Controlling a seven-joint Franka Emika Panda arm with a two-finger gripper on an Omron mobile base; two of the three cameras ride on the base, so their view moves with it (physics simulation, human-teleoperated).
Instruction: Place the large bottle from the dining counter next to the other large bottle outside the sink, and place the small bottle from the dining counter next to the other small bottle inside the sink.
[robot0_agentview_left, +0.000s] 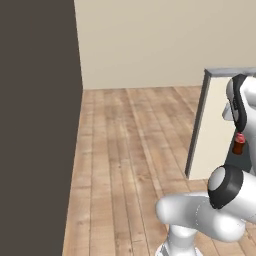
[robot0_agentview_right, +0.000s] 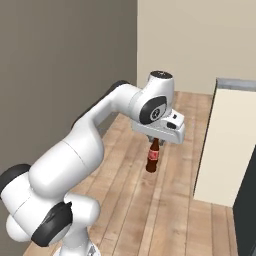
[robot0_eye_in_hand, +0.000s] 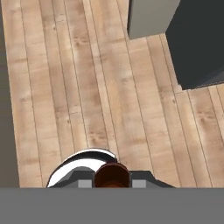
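Right base view: 1 gripper (robot0_agentview_right: 155, 139) clamps the neck of 1 small brown bottle (robot0_agentview_right: 152, 159), hanging upright above the wooden floor (robot0_agentview_right: 130, 200), seemingly clear of the cream cabinet (robot0_agentview_right: 225, 150).

Wood plank floor (robot0_agentview_left: 125, 160), beige wall (robot0_agentview_left: 150, 40), dark panel (robot0_agentview_left: 35, 125).

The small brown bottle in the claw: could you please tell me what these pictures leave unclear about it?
- Left base view: small brown bottle seen only small and distant.
- Right base view: claw fingers covered by the hand; label too small to read.
- Hand view: bottle top cut off by the bottom edge.
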